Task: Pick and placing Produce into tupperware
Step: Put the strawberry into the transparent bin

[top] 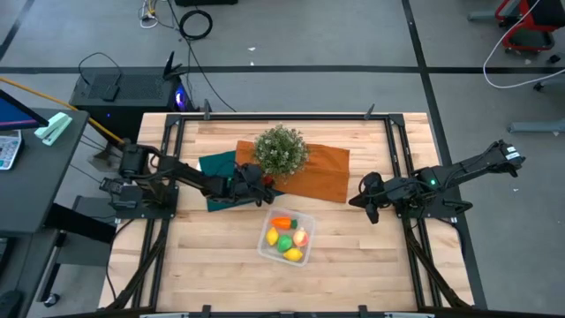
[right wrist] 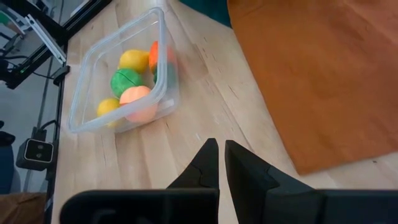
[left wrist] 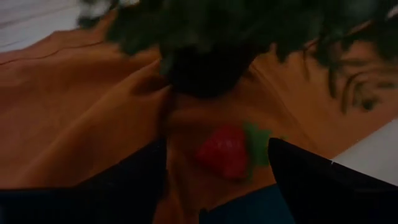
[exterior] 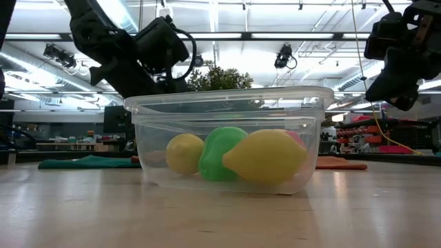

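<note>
The clear tupperware [top: 263, 248] stands on the wooden table near its middle. Inside lie two yellow lemons [exterior: 265, 156], an orange carrot [top: 281, 223], a green piece [right wrist: 126, 81] and a peach-coloured fruit [right wrist: 138, 102]. A red strawberry [left wrist: 225, 151] with a green top lies on the orange cloth [left wrist: 74, 106], at the foot of the bushy plant [top: 281, 150]. My left gripper [left wrist: 217, 180] is open, slanting down, one finger on either side of the strawberry and apart from it. My right gripper [right wrist: 221, 162] is shut and hangs over bare wood at the table's right.
A dark green cloth [top: 216, 164] lies beside the orange cloth [top: 322, 172] at the far middle of the table. The plant's leaves hang just over my left gripper [top: 265, 190]. Bare wood lies around the tupperware toward the near edge.
</note>
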Motion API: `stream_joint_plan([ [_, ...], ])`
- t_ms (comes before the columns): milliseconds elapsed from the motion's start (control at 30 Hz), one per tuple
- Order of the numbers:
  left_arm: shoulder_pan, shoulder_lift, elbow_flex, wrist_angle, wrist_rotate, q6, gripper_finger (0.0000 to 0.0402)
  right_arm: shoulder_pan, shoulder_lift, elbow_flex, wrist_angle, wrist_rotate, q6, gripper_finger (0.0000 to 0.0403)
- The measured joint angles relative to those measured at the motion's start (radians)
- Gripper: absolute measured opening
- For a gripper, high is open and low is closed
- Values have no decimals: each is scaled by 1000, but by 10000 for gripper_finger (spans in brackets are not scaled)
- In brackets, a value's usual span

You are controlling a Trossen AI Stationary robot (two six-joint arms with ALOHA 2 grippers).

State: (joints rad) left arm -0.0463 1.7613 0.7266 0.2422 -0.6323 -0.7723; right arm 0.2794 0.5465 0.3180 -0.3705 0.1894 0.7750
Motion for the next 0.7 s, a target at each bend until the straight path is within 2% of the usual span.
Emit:
stream_joint_plan([
  [233, -1, 8, 0, 17, 1, 8, 318, 0, 11, 0, 5, 0, 0, 0],
  [567, 22, 42, 1, 38, 0, 20, 394, 0, 17, 0, 11, 3, 0, 0],
  [700, 22, 78, -1, 52, 0, 19, 395, 0, 17, 0, 13, 3, 0, 0],
])
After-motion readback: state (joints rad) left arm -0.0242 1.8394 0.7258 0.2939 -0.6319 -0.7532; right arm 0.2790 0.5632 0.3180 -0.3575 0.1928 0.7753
